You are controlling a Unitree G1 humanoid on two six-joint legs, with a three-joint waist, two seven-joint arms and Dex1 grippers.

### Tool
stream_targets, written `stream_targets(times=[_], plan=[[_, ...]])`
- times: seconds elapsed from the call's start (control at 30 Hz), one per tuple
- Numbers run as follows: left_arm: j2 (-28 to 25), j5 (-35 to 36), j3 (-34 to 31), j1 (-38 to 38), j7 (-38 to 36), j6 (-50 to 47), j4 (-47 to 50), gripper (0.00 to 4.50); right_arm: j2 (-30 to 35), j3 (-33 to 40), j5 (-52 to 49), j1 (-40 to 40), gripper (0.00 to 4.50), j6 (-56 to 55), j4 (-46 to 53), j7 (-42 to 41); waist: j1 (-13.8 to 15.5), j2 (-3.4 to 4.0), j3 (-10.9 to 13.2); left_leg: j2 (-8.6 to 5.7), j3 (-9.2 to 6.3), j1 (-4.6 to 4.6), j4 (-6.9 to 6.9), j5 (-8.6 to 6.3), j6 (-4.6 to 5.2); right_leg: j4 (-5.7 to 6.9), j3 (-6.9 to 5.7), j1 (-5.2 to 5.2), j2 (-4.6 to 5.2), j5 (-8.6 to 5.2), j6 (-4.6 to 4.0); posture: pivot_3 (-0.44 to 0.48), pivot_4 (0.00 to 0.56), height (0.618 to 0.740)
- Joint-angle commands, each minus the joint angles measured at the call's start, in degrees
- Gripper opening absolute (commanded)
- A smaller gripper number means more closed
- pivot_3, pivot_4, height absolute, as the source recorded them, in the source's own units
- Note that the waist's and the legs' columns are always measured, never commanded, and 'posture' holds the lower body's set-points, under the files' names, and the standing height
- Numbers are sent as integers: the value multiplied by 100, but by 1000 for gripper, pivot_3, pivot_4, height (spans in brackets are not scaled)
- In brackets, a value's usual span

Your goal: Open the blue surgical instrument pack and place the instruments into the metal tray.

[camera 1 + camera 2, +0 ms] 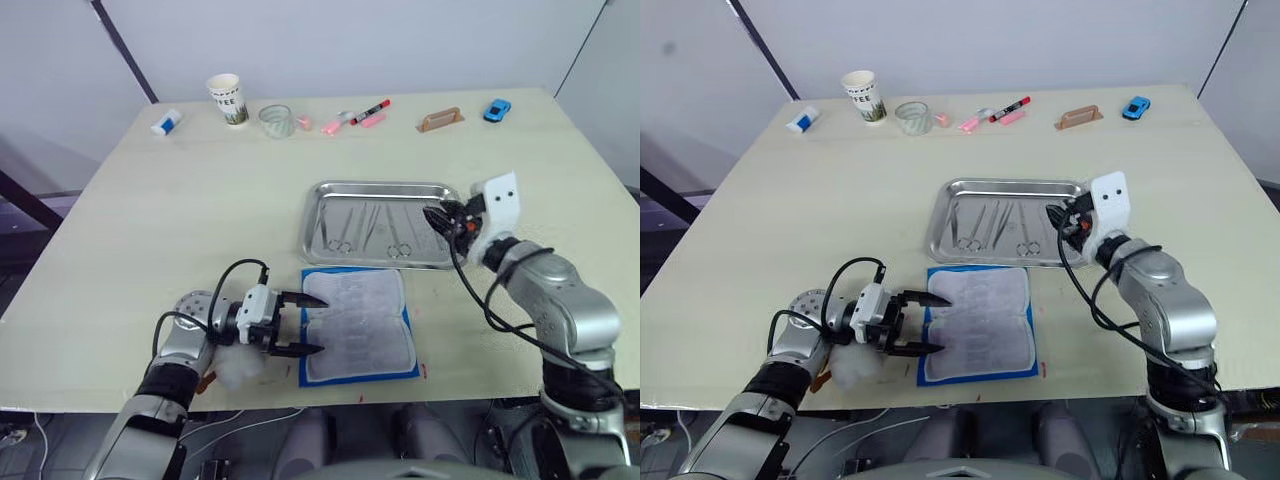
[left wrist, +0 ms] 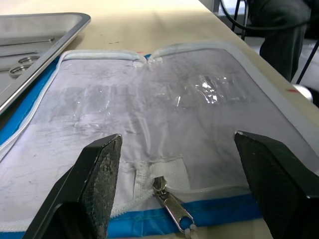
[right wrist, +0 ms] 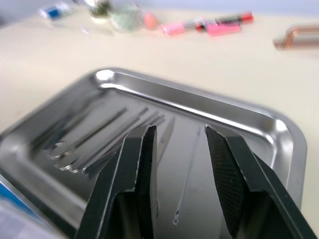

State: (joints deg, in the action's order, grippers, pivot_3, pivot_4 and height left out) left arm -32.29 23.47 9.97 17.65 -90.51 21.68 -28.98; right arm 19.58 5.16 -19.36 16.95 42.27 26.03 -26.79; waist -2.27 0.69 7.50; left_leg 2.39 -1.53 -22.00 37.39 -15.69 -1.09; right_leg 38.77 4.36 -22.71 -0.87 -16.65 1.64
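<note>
The blue surgical instrument pack lies unzipped and spread flat near the table's front edge, whitish lining up and blue border showing. Its zipper pull rests at the edge nearest my left gripper. My left gripper is open at the pack's left edge, one finger on each side of that edge's middle. Just behind the pack sits the metal tray, with several thin instruments lying inside. My right gripper hovers over the tray's right end, open with nothing between its fingers.
A white plush lies under my left wrist. Along the far edge stand a paper cup, a glass jar, pink and red markers, a brown handle, a blue toy car and a white-blue item.
</note>
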Motion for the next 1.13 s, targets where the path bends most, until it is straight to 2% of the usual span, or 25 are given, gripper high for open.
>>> stream_targets(times=[0.03,0.1,0.17,0.23,0.3,0.33,0.43,0.57,0.7,0.83,1.13], plan=[[-50,305,-115,-213,-64,-668,442,3829,179,367,-487,-308,1785,-639,331,-670,-12,-31,26,0,-1,0,0,0,0,0,-1,0,0,0,0,0,150,740],[-158,468,-278,-294,-42,-1001,777,3829,285,587,-799,-507,1785,-749,310,-927,-18,-70,63,1,-4,-2,0,0,0,0,-3,0,0,0,-1,0,150,740],[-279,617,-450,-386,69,-1344,1111,3829,422,779,-1028,-703,2339,-887,272,-1159,-31,-106,97,3,-5,-7,0,0,0,1,-4,-6,0,0,-2,0,150,740],[-374,798,-664,-486,259,-1729,1451,4370,582,937,-1195,-930,3261,-1015,227,-1389,-31,-126,121,5,-6,-10,0,0,0,1,-5,-9,-1,2,-6,0,150,740],[-476,1063,-979,-596,571,-2211,1813,4500,779,1127,-1330,-1270,4208,-1202,142,-1720,-14,-142,136,7,-12,-17,0,0,0,2,-12,-13,0,2,-11,0,150,740],[-494,1120,-1066,-633,661,-2358,1927,4500,842,1164,-1375,-1362,4437,-1275,109,-1800,-9,-149,143,8,-20,-22,0,0,0,1,-21,-14,1,1,-14,0,150,740],[-627,1282,-1539,-859,1022,-2670,2239,4500,1049,1446,-1510,-1803,4437,-1566,-62,-2172,-4,-138,166,8,-27,-30,2,0,0,3,-30,-19,4,1,-20,0,150,740],[-810,1131,-2159,-1186,1579,-2664,2416,4500,1373,1811,-1564,-2495,4437,-1961,-321,-2787,10,-141,169,7,-30,-44,2,0,-1,2,-35,-31,6,6,-28,0,150,740],[-1011,1267,-2671,-1584,1733,-2840,2540,4500,1587,2064,-1571,-3019,4437,-2366,-647,-3269,-1,-144,174,8,-30,-54,2,0,-1,3,-36,-40,8,8,-32,0,150,740],[-1179,1071,-3188,-2111,1967,-2703,2540,4500,1706,2396,-1589,-3468,4437,-2662,-1095,-3613,3,-145,178,5,-26,-49,5,0,-1,8,-35,-38,12,7,-29,0,150,740],[-1214,718,-3560,-2584,2172,-2365,2320,4500,1745,2677,-1488,-4003,4437,-3286,-1728,-3950,22,-148,180,5,-25,-46,7,0,-2,10,-35,-37,12,3,-23,0,150,740]])
